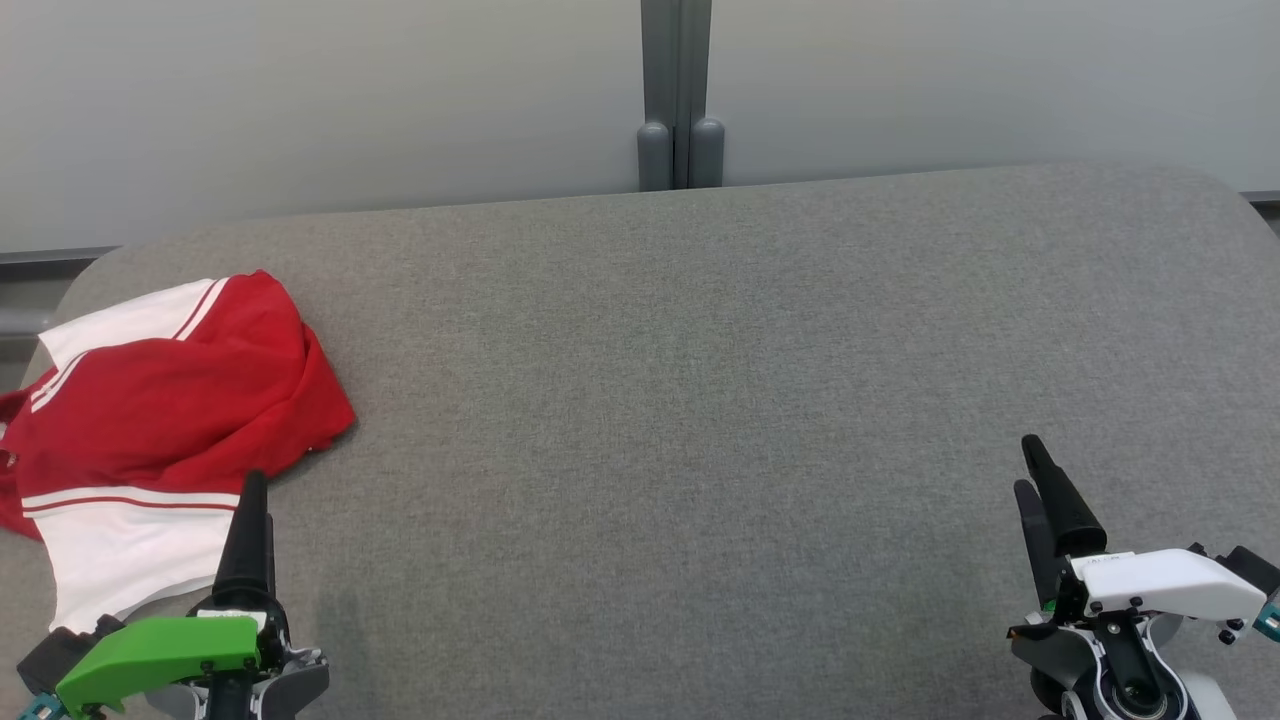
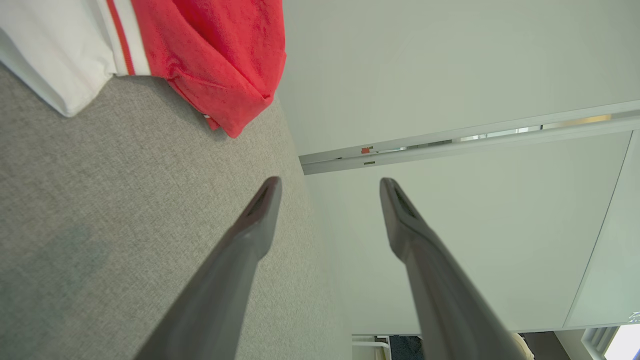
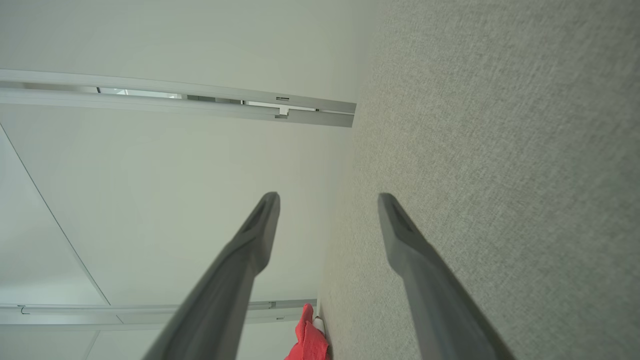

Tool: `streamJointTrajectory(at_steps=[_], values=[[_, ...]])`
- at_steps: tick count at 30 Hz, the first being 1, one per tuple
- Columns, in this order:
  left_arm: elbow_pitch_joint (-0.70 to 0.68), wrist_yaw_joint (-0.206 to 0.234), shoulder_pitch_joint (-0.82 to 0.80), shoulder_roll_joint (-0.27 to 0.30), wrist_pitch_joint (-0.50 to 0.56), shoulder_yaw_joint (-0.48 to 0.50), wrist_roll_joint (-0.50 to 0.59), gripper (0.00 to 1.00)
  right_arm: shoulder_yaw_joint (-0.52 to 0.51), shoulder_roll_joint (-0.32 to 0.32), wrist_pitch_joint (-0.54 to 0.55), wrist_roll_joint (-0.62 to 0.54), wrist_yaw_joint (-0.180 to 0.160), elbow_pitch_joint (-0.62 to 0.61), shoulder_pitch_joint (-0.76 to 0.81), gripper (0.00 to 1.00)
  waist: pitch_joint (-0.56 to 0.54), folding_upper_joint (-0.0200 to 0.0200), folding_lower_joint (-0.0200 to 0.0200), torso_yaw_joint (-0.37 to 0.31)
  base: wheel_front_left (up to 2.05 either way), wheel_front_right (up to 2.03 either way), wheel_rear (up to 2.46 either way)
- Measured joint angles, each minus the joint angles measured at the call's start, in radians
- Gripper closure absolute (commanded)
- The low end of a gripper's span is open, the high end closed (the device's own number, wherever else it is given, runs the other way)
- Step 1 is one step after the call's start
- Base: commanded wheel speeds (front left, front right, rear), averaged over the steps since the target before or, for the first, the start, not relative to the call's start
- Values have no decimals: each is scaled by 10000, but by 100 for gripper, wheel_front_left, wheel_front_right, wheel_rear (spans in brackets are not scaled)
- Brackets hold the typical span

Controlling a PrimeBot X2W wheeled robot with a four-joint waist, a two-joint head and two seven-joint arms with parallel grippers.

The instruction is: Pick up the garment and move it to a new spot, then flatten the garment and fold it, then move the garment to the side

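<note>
Head view shows you the garment (image 1: 170, 400), a red top with white panels and thin striped trim. It lies crumpled at the far left of the grey fabric-covered table (image 1: 700, 400), reaching the table's left edge. Judged from that, the pick-up is not yet begun, and the bare middle of the table looks the natural place to spread it. Your left gripper (image 1: 252, 500) sits at the near edge just beside the white hem, so it seems better placed to take the cloth. In the left wrist view its fingers stand wide apart with nothing between them, the garment ahead and off to one side. Your right gripper (image 1: 1028, 468) sits well apart at the near right, likewise spread and empty over bare table. Both are rolled on their sides. No brand or print shows on the garment. A small red tag (image 2: 366, 150) on the wall rail (image 2: 450, 142) and a faint mark on the right gripper's white cover (image 1: 1165, 580) are too small to read.
</note>
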Motion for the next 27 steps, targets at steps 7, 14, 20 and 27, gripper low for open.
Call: streamJointTrajectory(at_steps=[7, 14, 20, 27], values=[[-290, 199, -10, 4, -299, -23, 1655, 0, 146, -4, -297, -1312, 0, -186, -14, 0, 6, 0, 0, -5, 0, 0, 0], [-416, 397, -10, 4, -589, -167, 3281, 0, 389, -8, -591, -2698, 0, -268, -51, 0, -1, 0, 0, -6, 0, 0, 0], [-422, 552, -10, 31, -800, -297, 4581, 0, 566, -12, -815, -3703, 2, -341, -103, 0, 2, 0, 0, 16, 0, 0, 0], [-414, 742, -15, 134, -1049, -502, 5848, 0, 740, -15, -1068, -4884, 2, -347, -170, 0, 8, 0, 0, 44, 0, 0, 0]])
